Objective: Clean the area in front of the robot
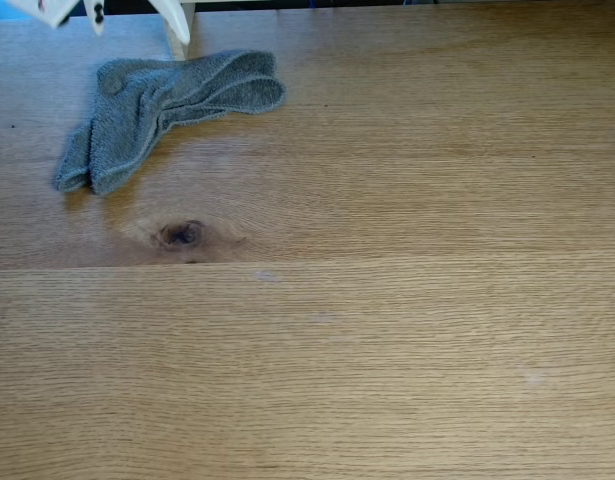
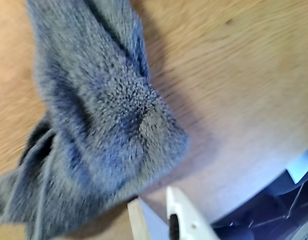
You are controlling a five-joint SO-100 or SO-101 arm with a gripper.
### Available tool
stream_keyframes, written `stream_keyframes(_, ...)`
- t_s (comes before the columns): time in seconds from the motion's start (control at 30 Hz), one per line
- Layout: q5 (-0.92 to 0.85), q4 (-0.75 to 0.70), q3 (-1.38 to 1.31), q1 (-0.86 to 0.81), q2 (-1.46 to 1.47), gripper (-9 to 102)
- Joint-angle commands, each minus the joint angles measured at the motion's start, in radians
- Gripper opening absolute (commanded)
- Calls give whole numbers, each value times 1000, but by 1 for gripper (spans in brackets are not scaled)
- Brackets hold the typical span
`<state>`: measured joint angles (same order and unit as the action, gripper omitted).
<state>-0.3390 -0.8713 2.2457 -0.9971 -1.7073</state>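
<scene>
The area is a broad light-brown oak tabletop (image 1: pixel 387 330) with plank seams and a small dark knot (image 1: pixel 180 234). A crumpled grey terry cloth (image 1: pixel 157 105) lies on it at the upper left of the fixed view. The robot's white parts (image 1: pixel 57 8) reach in from the top-left edge, with the pointed gripper (image 1: pixel 177 22) just above the cloth's far edge. In the wrist view the cloth (image 2: pixel 98 125) is close and blurred, and one white finger (image 2: pixel 186 220) enters from the bottom, just clear of it. Nothing shows between the jaws, and their gap is hidden.
A pale wooden post (image 1: pixel 173 42) stands at the table's far edge behind the cloth. The far table edge, with dark clutter (image 2: pixel 274 205) beyond it, shows at the bottom right of the wrist view. Bare wood runs right of and in front of the cloth.
</scene>
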Motion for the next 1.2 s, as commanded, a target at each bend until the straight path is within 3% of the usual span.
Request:
stream_keyframes(0.0, -49, 184, -61, -14, 187, 54)
stream_keyframes(0.17, -107, 394, -67, -23, 385, 52)
stream_keyframes(0.43, -164, 506, -72, -43, 529, 48)
stream_keyframes(0.67, -198, 543, -61, -49, 583, 29)
stream_keyframes(0.9, -183, 538, -60, -21, 571, 0)
stream_keyframes(1.17, -120, 522, -60, 35, 462, 0)
